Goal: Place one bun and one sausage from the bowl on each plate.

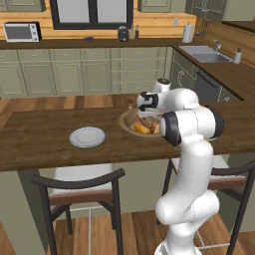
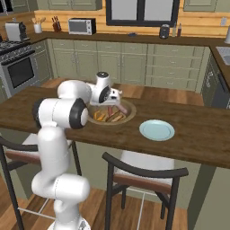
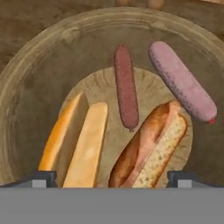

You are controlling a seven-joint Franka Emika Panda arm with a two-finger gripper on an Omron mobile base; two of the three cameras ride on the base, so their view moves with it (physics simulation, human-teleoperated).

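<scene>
The gripper (image 3: 112, 177) hangs over the bowl (image 3: 30, 78) on the counter (image 1: 40, 139).

The bowl holds 2 buns and 2 sausages: a yellow bun (image 3: 76, 140), a brown bun (image 3: 151, 148), a dark sausage (image 3: 126, 85) and a pink sausage (image 3: 181, 81).

Judged step: pick 1 item. Centre the fingers across the brown bun's width, then descend straight without nudging its neighbours.

The fingertips (image 3: 43, 178) stand wide apart, released, holding and touching nothing.

The grey plate (image 1: 87, 136) and blue plate (image 2: 157, 130) flank the bowl, both bare.
</scene>
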